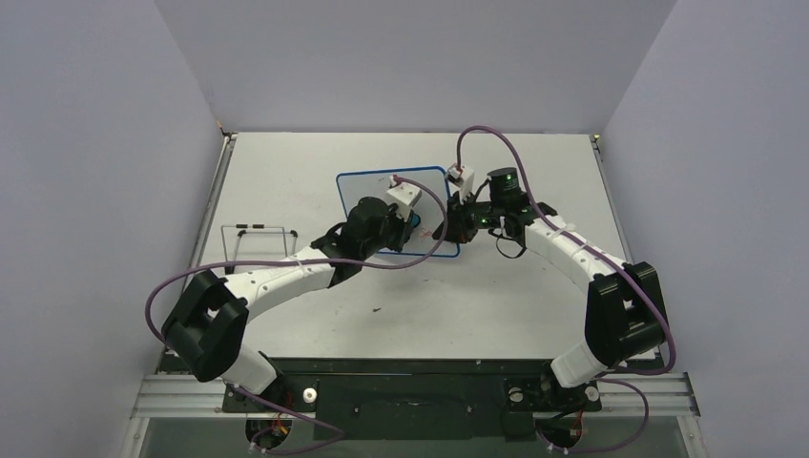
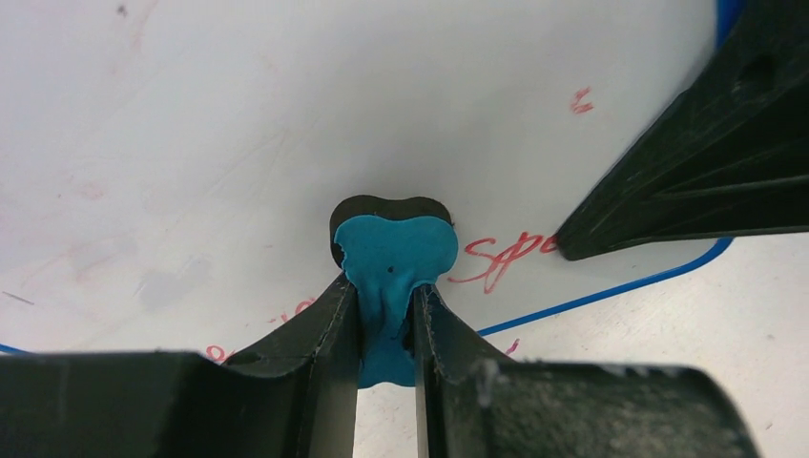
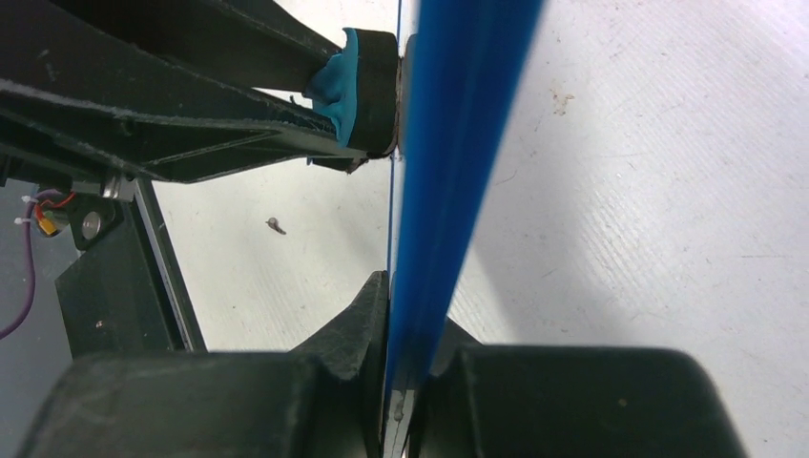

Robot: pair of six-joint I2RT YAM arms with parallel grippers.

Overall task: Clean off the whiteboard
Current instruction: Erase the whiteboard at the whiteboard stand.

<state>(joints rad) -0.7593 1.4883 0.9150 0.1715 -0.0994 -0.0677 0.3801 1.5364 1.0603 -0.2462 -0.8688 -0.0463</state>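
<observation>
Blue-and-black eraser point(image 2: 396, 243) gripped tight between left fingers point(image 2: 329, 329), pressed on whiteboard point(image 2: 238, 143) beside red writing point(image 2: 496, 256), perhaps "Spe", right fingers point(image 3: 353, 324) clamped on its blue rim point(image 3: 448, 143).

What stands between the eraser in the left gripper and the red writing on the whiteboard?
Nothing before the word's start: the eraser, held by the left gripper, presses the whiteboard beside the red writing. The right gripper, clamping the board's edge, covers the word's far end with one finger.
</observation>
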